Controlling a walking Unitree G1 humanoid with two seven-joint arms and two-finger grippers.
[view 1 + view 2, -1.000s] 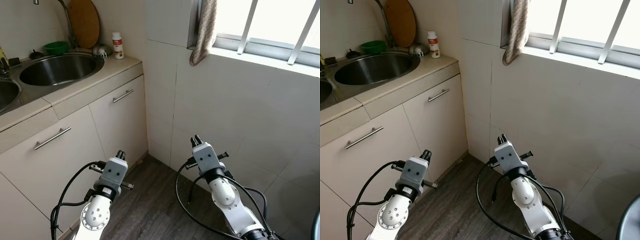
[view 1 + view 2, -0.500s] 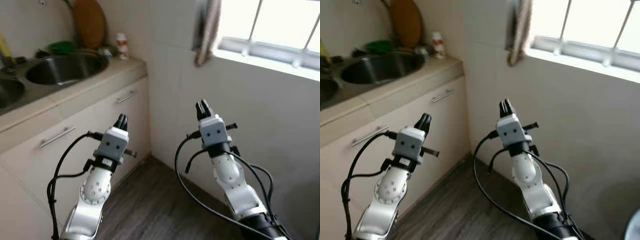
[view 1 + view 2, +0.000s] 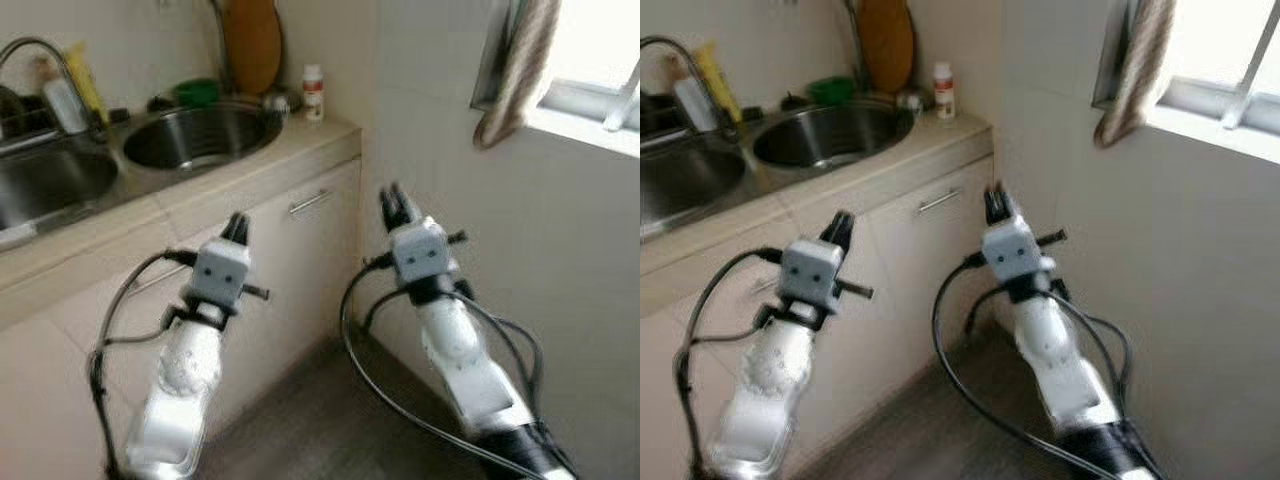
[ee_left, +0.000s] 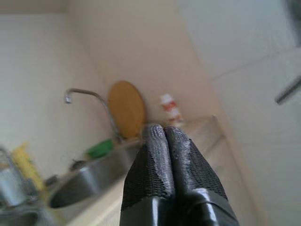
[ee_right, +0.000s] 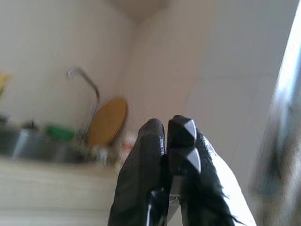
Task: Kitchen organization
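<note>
A beige counter carries a round steel sink and a second basin to its left. Behind the sinks stand a wooden cutting board, a green bowl, a small white bottle with a red label and a curved faucet. My left gripper is raised in front of the cabinet doors, shut and holding nothing. My right gripper is raised beside it, near the tiled wall, shut and holding nothing. In the wrist views both point up toward the counter's back corner.
Cabinet doors with bar handles run below the counter. A tiled wall stands to the right under a barred window, with a cloth hanging from it. A yellow bottle and other bottles sit by the left faucet. Dark wood floor lies below.
The camera has swung left, bringing more of the counter and the second sink into view. Both grippers have risen over the last second and stay shut.
</note>
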